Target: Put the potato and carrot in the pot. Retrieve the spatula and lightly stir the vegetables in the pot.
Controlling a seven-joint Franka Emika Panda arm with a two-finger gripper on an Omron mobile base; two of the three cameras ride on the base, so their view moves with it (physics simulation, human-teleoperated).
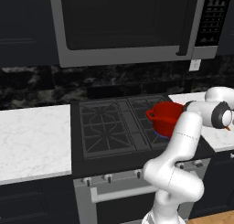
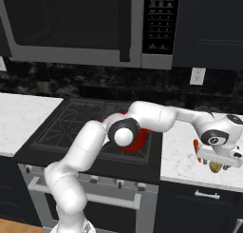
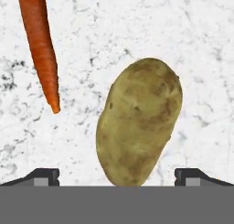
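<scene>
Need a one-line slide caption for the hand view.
Open jaws straddle the potato on the white marble counter, carrot lying beside it.

No legible text is seen; markings on the dark microwave control panel (image 2: pixel 160 20) are too small.

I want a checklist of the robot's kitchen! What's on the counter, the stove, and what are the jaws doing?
Surface: white marble counter, black stove.
Job's things: potato and carrot lie apart on the counter; red pot on the stove; spatula not seen.
Clutter: nothing seen.
Gripper: jaws open, straddling the potato, holding nothing.
Cables: nothing seen.
Surroundings: microwave above the stove, wall outlet, dark cabinets.
</scene>
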